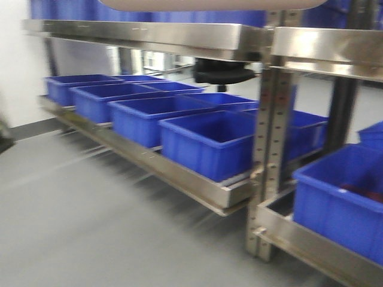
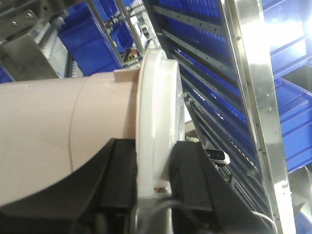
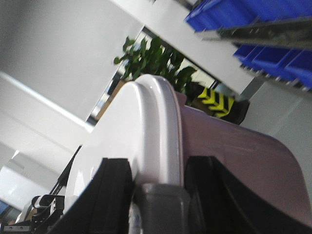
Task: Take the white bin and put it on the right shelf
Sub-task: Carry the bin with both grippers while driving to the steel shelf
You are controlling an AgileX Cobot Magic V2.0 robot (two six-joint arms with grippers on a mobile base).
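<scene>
Now, your left gripper (image 2: 152,163) is clamped on the white bin (image 2: 58,131). One black finger (image 2: 114,175) sits on the tub-wall side of the lid rim and the other lies against the lid face, with the rim pinched between them. The wrist is rolled, so the bin's wall runs off to the left of the fingers. A steel rack rail (image 2: 253,97) slants past just beyond the lid.

Your right gripper (image 3: 157,168) grasps the bin the same way, its fingers straddling the rounded rim. The lid is to their left and the pinkish wall to their right. A potted plant (image 3: 156,58) and a yellow-black chevron marking (image 3: 214,100) show past the rim.

In the front view only the bin's pale underside shows, at the top edge. It is held in the air in front of me, not yet over the right shelf (image 1: 329,48). Blue bins (image 1: 209,143) fill the lower tier beside the perforated upright (image 1: 266,149). That view is motion-blurred.
</scene>
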